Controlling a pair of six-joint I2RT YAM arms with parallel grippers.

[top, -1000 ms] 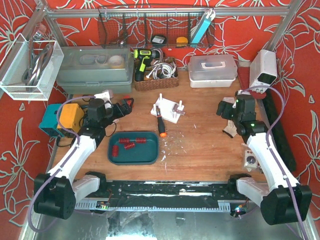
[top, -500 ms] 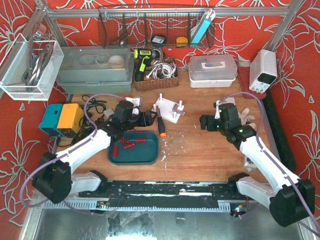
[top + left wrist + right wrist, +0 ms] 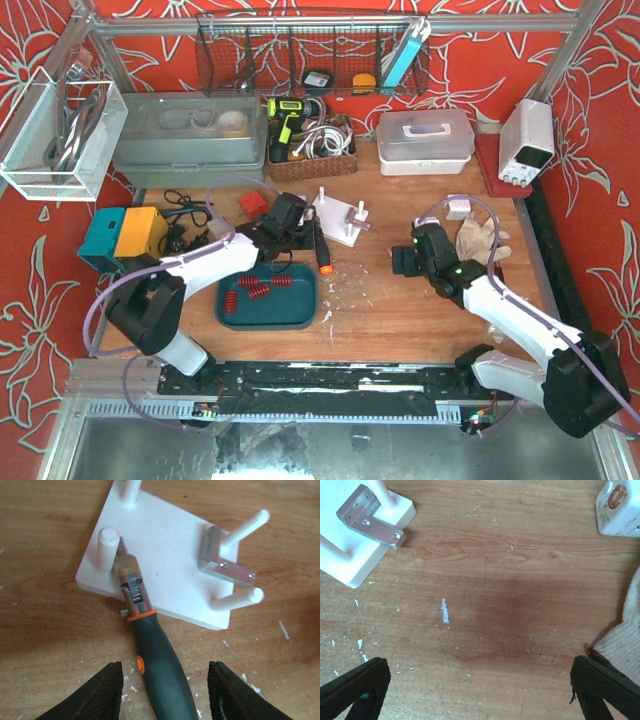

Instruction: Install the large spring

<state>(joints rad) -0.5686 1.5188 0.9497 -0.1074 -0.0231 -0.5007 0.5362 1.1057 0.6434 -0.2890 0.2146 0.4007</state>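
- Found left gripper (image 3: 167, 692) with matte black, grainy fingers (image 3: 107, 690) half open, clamped on nothing, one to each side of a tool handle and clear of it.
- Located black rubber-handled screwdriver with orange collar (image 3: 156, 665) lying flat on the scratched wooden table top (image 3: 495, 605). Noted its metal neck resting over the plate edge, tip just beside one peg.
- Identified white square plastic base plate (image 3: 165, 555) carrying four smooth round white pegs, flat on the wood.
- Noted brushed aluminium angle bracket (image 3: 227, 565), drilled with small holes, standing on the plate between two pegs.
- Found right gripper (image 3: 480, 695) with ribbed black fingers (image 3: 355, 690) set far apart, holding nothing, over bare wood flecked with white shavings.
- Observed cream knitted glove (image 3: 620, 630) at the right edge of the right wrist view and small white rounded box (image 3: 620, 507) at its upper right corner.
- Located red coiled wire springs (image 3: 255, 289) lying loose in the teal rectangular plastic tray (image 3: 298, 308), beside the left arm and near the plate without touching it. Could not tell which coil was the large one.
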